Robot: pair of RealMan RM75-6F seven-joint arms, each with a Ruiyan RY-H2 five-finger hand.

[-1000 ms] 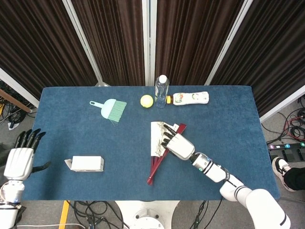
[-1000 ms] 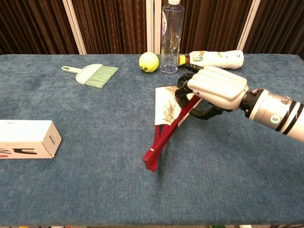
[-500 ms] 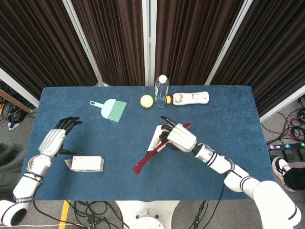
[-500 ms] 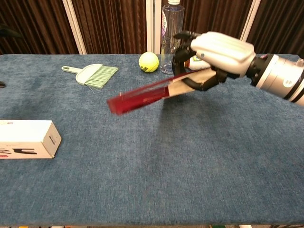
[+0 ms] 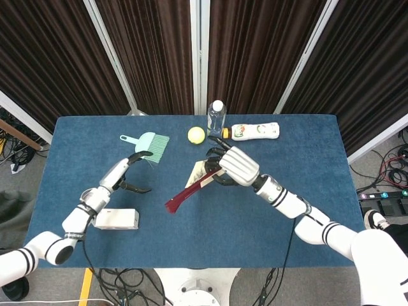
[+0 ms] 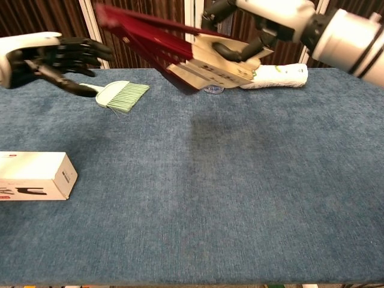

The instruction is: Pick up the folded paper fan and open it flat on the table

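From the head view, the right hand point(image 5: 233, 167) grips the paper fan point(image 5: 192, 185) above the table point(image 5: 306, 210); red ribs point toward the left hand point(image 5: 127, 175), whose fingers are spread and hold nothing. From the chest view, the fan point(image 6: 180, 48) hangs high, slightly splayed, cream paper showing by the right hand point(image 6: 270, 18); the left hand point(image 6: 54, 57) hovers open.

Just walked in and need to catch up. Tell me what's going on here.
The right hand holds the paper fan up off the blue table, red ribs pointing toward the left hand, which hangs open in the air near the fan's free end without touching it. The fan looks mostly folded, not laid flat. A white box, a green brush, a yellow ball and two bottles lie untouched.
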